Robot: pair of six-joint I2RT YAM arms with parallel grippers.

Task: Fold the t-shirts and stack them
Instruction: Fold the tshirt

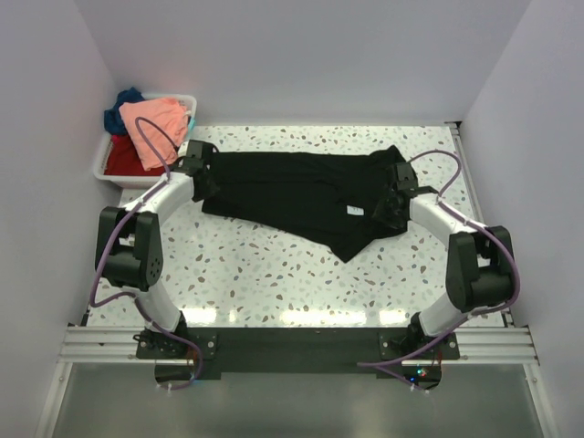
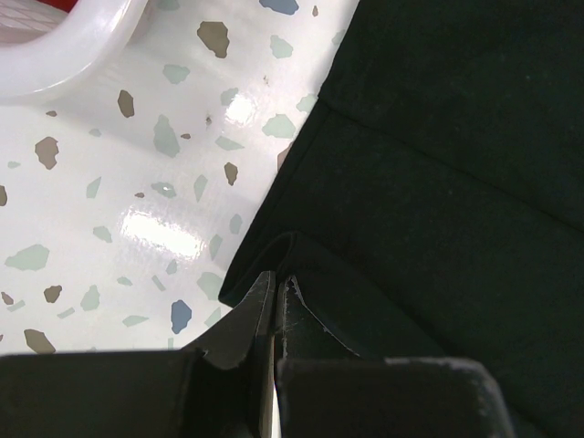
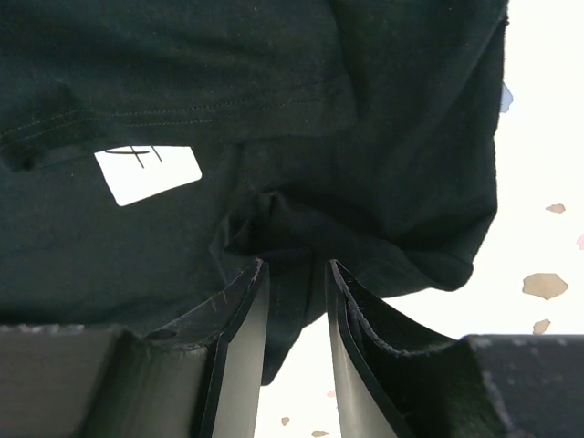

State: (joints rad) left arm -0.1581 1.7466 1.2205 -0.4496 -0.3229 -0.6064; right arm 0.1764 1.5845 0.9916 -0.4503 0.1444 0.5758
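- The black t-shirt [image 1: 301, 192] lies spread lengthwise across the speckled table [image 1: 274, 274], rumpled at its right end, with its neck label [image 3: 146, 172] showing.
- My left gripper [image 2: 276, 283] is pinched tight on the shirt's left edge.
- My right gripper [image 3: 297, 269] is part-way open around a bunch of cloth just below the label, not yet closed on it.
- I judge this the first fold: only the left end is held and nothing is folded yet.
- Next I should close my right gripper on the cloth, then lift both ends evenly, keeping the cloth taut, and lay one side over.
- The salmon-pink t-shirt [image 1: 155, 123], red t-shirt [image 1: 123, 157] and dark blue t-shirt [image 1: 123, 100] wait in the white bin [image 1: 99, 169].
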